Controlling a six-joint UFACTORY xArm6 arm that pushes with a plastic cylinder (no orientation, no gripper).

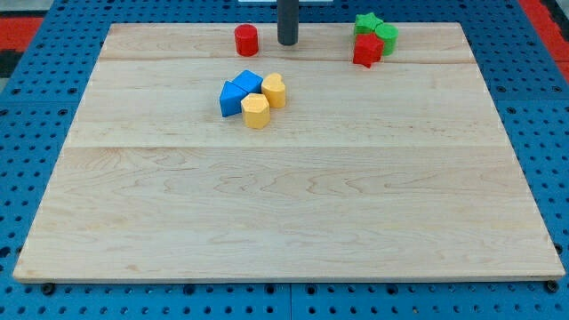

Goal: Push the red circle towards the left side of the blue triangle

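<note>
Red circle (pixel 246 40) near table (pixel 293 222) top edge, at 9 o'clock from my tip (pixel 287 42), just beside, small gap, not touching. Blue triangle (pixel 231 100) at 6 o'clock from circle, well apart, touching blue cube (pixel 249 83) and yellow blocks (pixel 265 100). Target spot: 9 o'clock side of triangle. Rod upright. No hand fitted, so no open/closed state. Judgement: tip wants repositioning to 1 o'clock of circle, then push toward 7 o'clock.
</note>
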